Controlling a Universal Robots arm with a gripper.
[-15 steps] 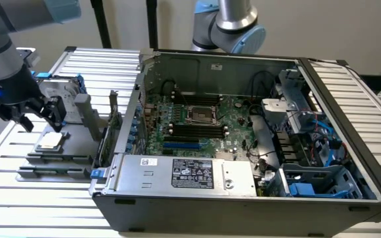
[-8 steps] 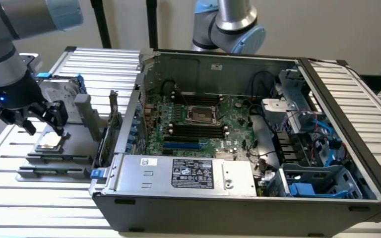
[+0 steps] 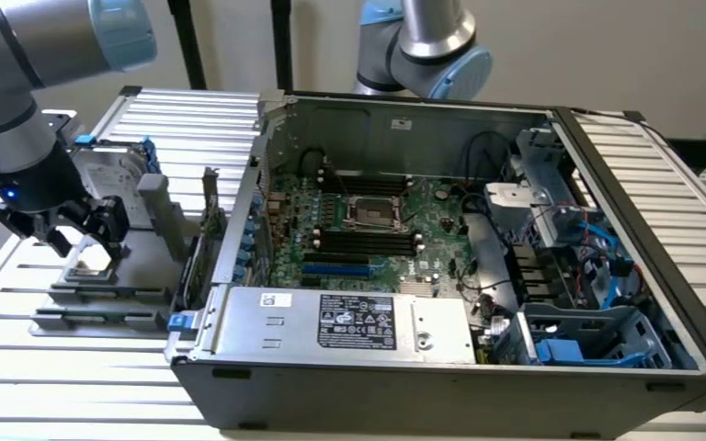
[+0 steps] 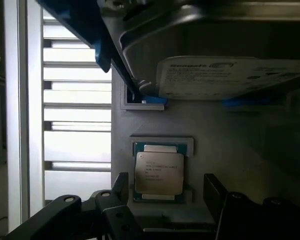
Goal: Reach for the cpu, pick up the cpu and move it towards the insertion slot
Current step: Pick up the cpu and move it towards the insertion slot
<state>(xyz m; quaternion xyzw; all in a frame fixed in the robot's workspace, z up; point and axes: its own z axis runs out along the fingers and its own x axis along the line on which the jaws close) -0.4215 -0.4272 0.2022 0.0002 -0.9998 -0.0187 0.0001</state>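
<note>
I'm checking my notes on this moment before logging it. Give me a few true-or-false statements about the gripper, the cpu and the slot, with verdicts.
1. The gripper is open. True.
2. The cpu is seated in the insertion slot. False: it lies on the grey tray, outside the case.
3. The gripper's fingers stand on either side of the cpu. True.
4. The gripper holds the hard drive. False: the drive stands upright on the tray beyond the cpu, untouched.
</note>
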